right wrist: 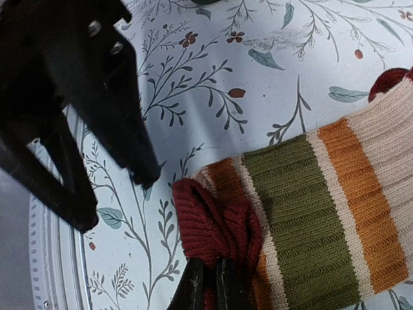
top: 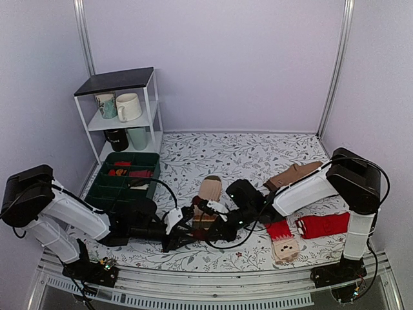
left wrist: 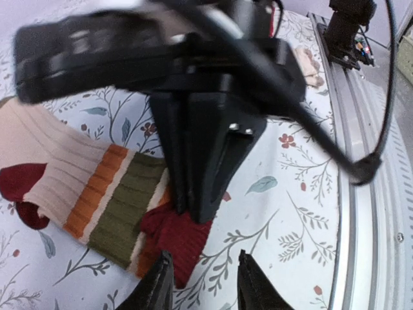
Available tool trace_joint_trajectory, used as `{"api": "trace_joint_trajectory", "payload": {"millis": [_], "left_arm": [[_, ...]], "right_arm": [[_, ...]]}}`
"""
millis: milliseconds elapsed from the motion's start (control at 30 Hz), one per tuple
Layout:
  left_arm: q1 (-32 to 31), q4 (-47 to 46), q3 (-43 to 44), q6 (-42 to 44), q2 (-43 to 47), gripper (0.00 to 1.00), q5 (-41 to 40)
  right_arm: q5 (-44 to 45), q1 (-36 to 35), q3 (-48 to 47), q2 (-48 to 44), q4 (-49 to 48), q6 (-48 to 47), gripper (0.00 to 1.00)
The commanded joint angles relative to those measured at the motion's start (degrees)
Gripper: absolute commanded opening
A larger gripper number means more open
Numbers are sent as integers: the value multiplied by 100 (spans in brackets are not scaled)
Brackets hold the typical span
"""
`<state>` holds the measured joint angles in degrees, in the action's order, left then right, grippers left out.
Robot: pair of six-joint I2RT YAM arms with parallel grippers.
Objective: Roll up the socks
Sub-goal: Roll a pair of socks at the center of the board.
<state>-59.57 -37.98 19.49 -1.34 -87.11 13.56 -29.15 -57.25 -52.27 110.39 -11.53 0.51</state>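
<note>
The socks (top: 208, 194) lie mid-table: tan knit with orange and green stripes (right wrist: 303, 213) and a dark maroon end (right wrist: 216, 226). My right gripper (right wrist: 210, 285) is shut on that bunched maroon end, seen in the left wrist view as a black wedge pressing onto the fabric (left wrist: 174, 236). The left gripper (left wrist: 203, 284) stands open just beside it; its left fingertip (left wrist: 158, 284) is at the edge of the maroon fabric, with nothing between the fingers. In the top view both grippers meet at the socks' near end, left gripper (top: 182, 234) and right gripper (top: 210, 231).
A green divided bin (top: 126, 177) sits at the left, a white shelf (top: 151, 106) with mugs behind it. Brown socks (top: 293, 174) lie back right, red socks (top: 322, 225) with a beige face end (top: 285, 248) front right. The metal rail (top: 213, 284) runs along the near edge.
</note>
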Motion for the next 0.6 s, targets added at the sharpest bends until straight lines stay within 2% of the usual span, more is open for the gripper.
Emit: {"api": "trace_joint_trajectory", "payload": {"millis": [0, 233, 267, 333, 500, 567], "left_arm": [[-463, 204, -7, 588, 92, 37, -570], [-759, -3, -55, 1071, 96, 44, -1306], [-814, -22, -51, 1169, 127, 51, -1492], [-901, -55, -76, 1347, 260, 59, -1739], [-919, -282, -150, 1669, 276, 96, -1849], [-933, -92, 46, 1771, 21, 99, -1737]], "right_arm": [[-388, 207, -380, 695, 2463, 163, 0], [-674, 322, -1092, 1053, 3837, 49, 0], [-703, 338, -1145, 1093, 3948, 26, 1], [-790, 378, -1218, 1139, 4096, 11, 0], [-854, 424, -1283, 1103, 4251, 15, 1], [-893, 427, -1306, 1091, 4279, 11, 1]]}}
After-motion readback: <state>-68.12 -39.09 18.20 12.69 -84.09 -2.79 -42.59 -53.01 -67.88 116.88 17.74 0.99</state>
